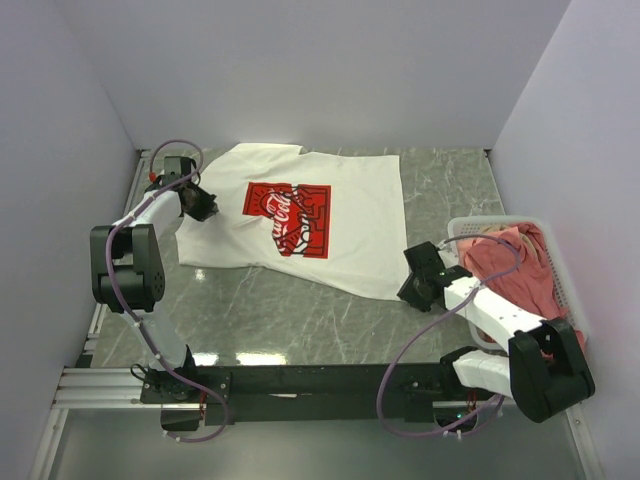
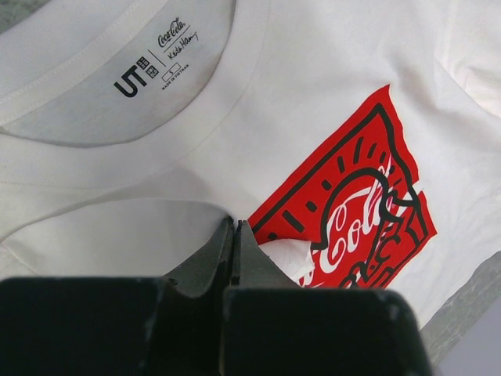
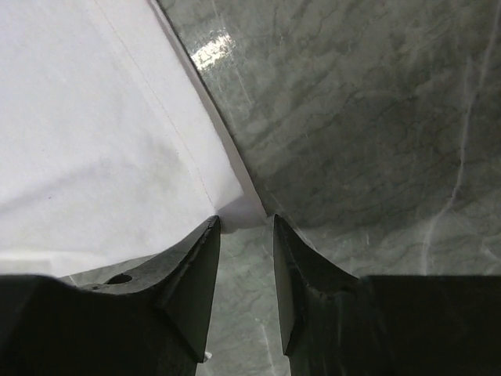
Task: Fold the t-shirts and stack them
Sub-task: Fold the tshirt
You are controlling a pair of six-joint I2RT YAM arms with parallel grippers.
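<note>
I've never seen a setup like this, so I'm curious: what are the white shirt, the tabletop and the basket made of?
The white shirt looks like soft knit cloth, probably cotton: matte, wrinkled, stitched hem. The tabletop seems grey marble or a marble-look laminate: veined, glossy, reflecting light. The basket appears white plastic, with moulded slats.

The closed fingers of the left gripper (image 2: 235, 229) cover the near edge of the red print (image 2: 352, 180) on the white t-shirt (image 2: 313, 78), and it cannot be told whether any cloth is pinched between them. Beyond them the shirt is cut off by the picture's edges. Just ahead of the right gripper (image 3: 246, 223), the hem corner (image 3: 243, 210) reaches the fingertips, but contact is unclear. Behind that gripper, its arm hides part of the basket (image 1: 562, 268) and the pink t-shirt (image 1: 520, 265).
</note>
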